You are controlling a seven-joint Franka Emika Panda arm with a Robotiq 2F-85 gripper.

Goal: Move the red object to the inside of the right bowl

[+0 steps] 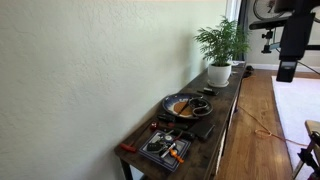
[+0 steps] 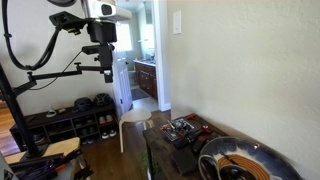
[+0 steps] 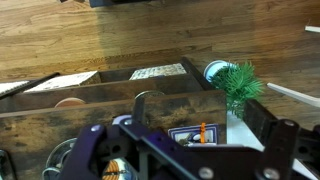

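A small red item (image 1: 155, 124) lies at the wall-side edge of the long wooden table (image 1: 222, 112), beside a patterned tray (image 1: 165, 148); it is too small to make out clearly. A large dark bowl (image 1: 181, 105) with a brown inside stands mid-table, with a smaller dark bowl (image 1: 201, 104) inside it. The large bowl (image 2: 246, 160) also shows in an exterior view. My gripper (image 1: 287, 70) hangs high above the floor, beside the table, and shows in both exterior views (image 2: 108, 70). In the wrist view its fingers (image 3: 180, 135) are spread wide and empty.
A potted plant (image 1: 221, 52) stands at the table's far end and shows in an exterior view. The tray (image 3: 195, 135) holds an orange stick. A flat red piece (image 1: 127, 148) lies at the near table corner. A shoe rack (image 2: 75, 122) and camera stands surround the arm.
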